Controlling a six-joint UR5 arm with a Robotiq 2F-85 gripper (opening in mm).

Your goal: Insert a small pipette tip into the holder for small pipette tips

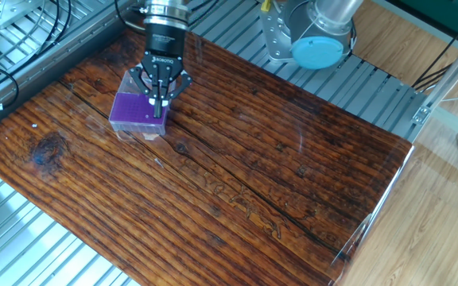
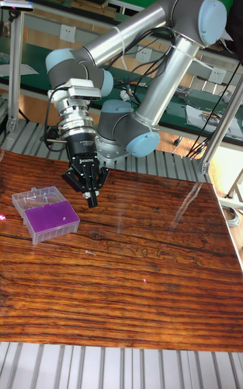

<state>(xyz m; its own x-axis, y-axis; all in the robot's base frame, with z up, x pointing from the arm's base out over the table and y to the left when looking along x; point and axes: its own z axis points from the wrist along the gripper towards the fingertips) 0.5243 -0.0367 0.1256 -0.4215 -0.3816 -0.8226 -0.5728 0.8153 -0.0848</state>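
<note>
I've got the pincer (image 2: 91, 201) hanging just above the bench (image 1: 293, 183), tilted well off straight down, and I judge we're in the approach step: lining up over the holder for small pipette tips (image 1: 139, 114) before any insertion. From the fixed view the fingertips overlap the holder's right edge; from the tall view the pincer sits off to the holder's right and clear of it, so I'd say beside and above, not touching. The fingers are drawn together to a point. There's a pale sliver between them in the fixed view that may be the tip, but it's too small for me to be sure, so I can't tell whether they're gripping anything.

The holder sits toward the back-left corner of the bench: a clear plastic box with a rectangular purple top plate, a clear part showing behind it. The holes are too fine to make out from here.

Next move, as I read it: slide across over the purple plate, pick one hole, then descend slowly.
</note>
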